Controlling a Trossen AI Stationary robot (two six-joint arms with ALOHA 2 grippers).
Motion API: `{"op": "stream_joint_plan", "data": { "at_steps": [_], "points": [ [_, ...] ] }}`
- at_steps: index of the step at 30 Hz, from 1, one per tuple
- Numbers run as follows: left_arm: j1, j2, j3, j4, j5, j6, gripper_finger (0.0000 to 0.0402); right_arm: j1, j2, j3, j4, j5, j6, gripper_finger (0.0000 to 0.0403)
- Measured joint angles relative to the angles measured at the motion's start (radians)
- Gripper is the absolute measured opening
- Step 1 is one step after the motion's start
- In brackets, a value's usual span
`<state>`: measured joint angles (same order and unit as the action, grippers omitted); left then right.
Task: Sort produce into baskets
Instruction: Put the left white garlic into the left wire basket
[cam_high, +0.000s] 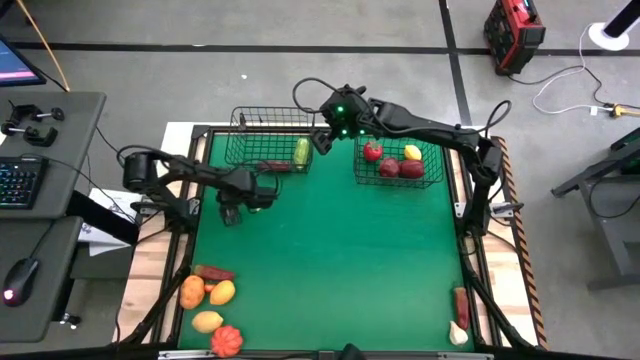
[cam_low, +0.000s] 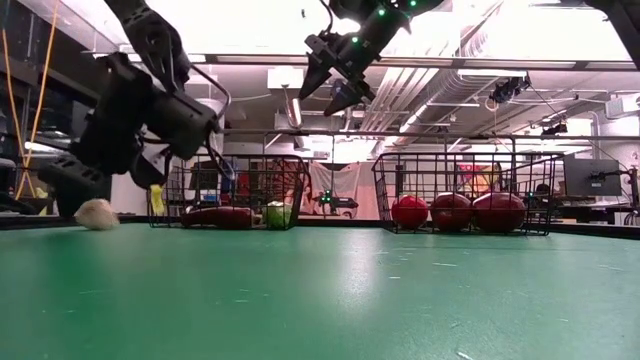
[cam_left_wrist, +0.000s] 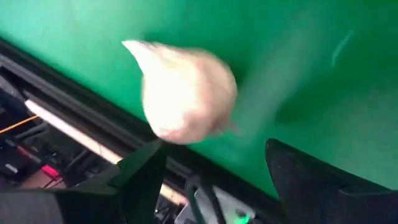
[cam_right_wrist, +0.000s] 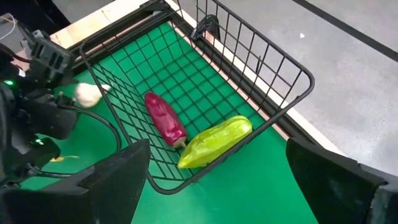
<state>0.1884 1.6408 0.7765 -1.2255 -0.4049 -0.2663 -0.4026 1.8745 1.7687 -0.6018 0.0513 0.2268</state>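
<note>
1. Starting with the biggest items: the left black wire-mesh basket (cam_high: 268, 128) is seen at the far edge of the green table mat (cam_high: 330, 260). Only two pieces are held in it, a dark maroon elongated vegetable (cam_right_wrist: 165, 117) and a yellow-green oblong one (cam_right_wrist: 216, 140).
2. The matching right wire-mesh basket (cam_high: 432, 150) is better filled: three red round fruits (cam_high: 388, 168) and one yellow fruit (cam_high: 412, 152) are counted inside.
3. The right gripper (cam_right_wrist: 217, 149) is held high above the near corner of the left basket, fingers spread wide and nothing carried.
4. The left gripper (cam_left_wrist: 214, 149) is found low near the table's left edge, fingers apart. A white garlic-shaped piece (cam_left_wrist: 186, 93) is seen just ahead of them, resting on the mat and not clamped.
5. Left to sort: a cluster of six pieces (cam_high: 210, 305), red, orange and yellow, at the near left corner, plus a red piece (cam_high: 460, 305) and a second white piece (cam_high: 458, 333) at the near right corner.
6. Six pieces are judged sorted and nine outstanding, so the task is put a little under halfway.
</note>
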Motion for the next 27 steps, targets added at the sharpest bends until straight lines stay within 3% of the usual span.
{"op": "stream_joint_plan", "data": {
  "at_steps": [6, 15, 27],
  "points": [
    [0.002, 0.01, 0.001, 0.069, -0.007, 0.044, 0.0264, 0.004, 0.005, 0.0, 0.0, -0.001, 0.009, 0.0369],
    [-0.011, 0.009, 0.031, 0.0, -0.05, 0.05, 0.0264, 0.027, 0.005, 0.0, 0.0, -0.002, 0.008, 0.0369],
    [-0.056, -0.01, 0.126, 0.046, -0.085, 0.501, 0.0264, 0.027, 0.006, 0.0, 0.0, -0.002, 0.011, 0.0369]
  ]
}}
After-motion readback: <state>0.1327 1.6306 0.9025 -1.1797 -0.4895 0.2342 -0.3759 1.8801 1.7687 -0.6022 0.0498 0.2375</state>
